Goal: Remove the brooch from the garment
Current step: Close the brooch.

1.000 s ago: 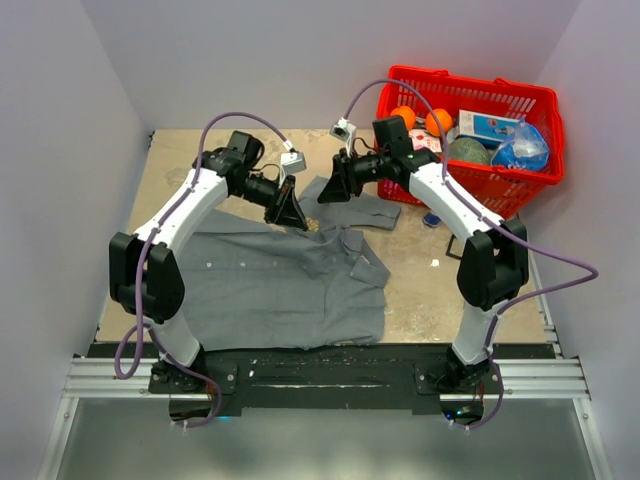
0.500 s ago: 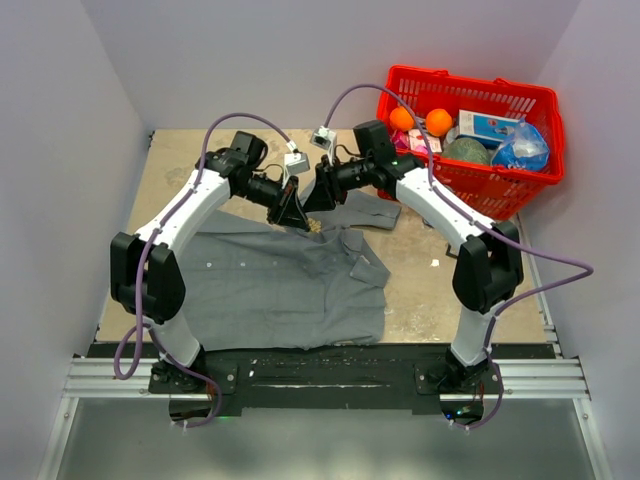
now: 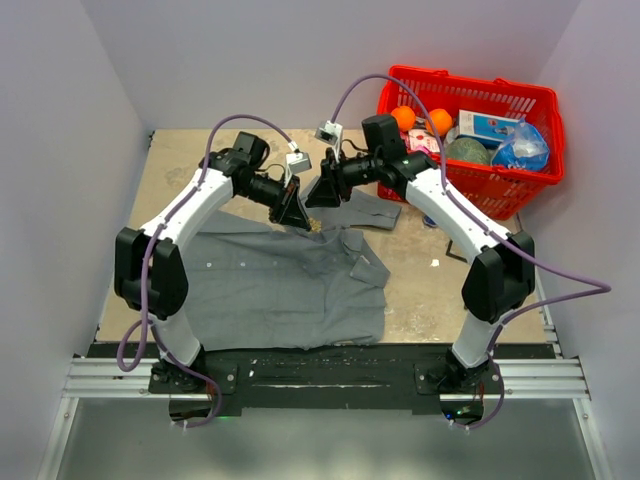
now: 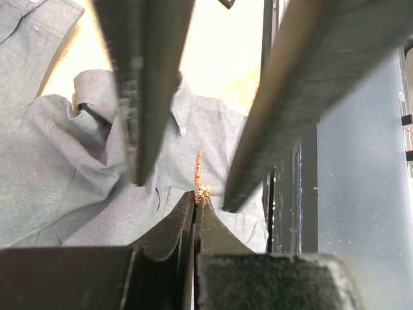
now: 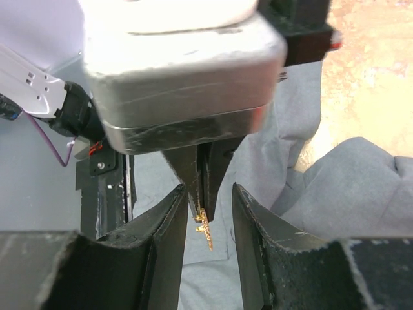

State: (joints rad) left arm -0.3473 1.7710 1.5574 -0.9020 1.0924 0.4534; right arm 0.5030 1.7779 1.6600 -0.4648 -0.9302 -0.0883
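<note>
Nearest the bases: grey shirt (image 3: 270,285) flat on the table, collar to the right, slightly rumpled. Above its collar end, left gripper (image 4: 195,203) pinched shut on brooch (image 4: 199,177), a thin gold sprig. The right gripper (image 5: 208,194) is half open, just above it, holding nothing. Red basket (image 3: 465,85) far right.

No legible text or labels anywhere

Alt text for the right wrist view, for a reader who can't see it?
The left gripper, fingers shut, pinches a small gold brooch that hangs just beyond the open fingers of the right gripper. The grey garment lies beneath, bare tan table at upper right.
</note>
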